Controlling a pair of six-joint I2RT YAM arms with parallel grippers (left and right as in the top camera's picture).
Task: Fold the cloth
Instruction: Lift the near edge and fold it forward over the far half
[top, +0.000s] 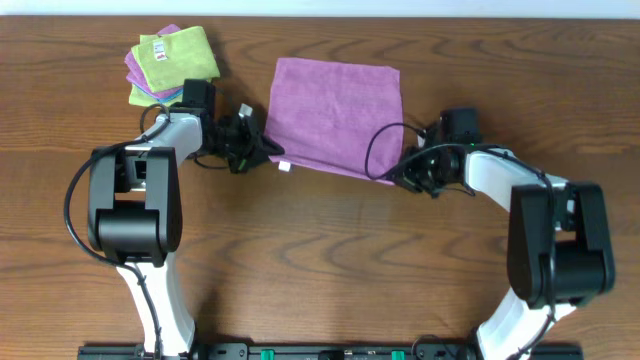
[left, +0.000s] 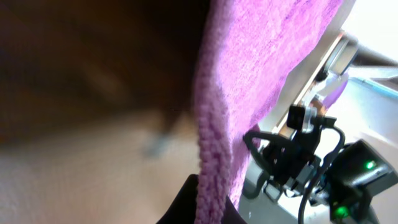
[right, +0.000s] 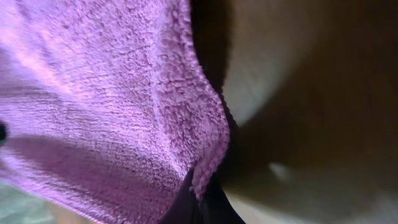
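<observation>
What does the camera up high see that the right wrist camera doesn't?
Only overhead: the whole lilac cloth, its white tag, the left gripper, and a pile of cloths with a lime-green one on top. Only right wrist: the fuzzy fibres up close, the cloth's edge pinched in the right gripper. Both: the lilac cloth and the brown wooden table.

Both arms bend in toward the middle, low over the desk (top: 320, 260). The left tool (top: 262, 150) is pinched tight on one near corner of the cloth (top: 335, 105). The right tool (top: 397, 178) pinches the other near corner.
</observation>
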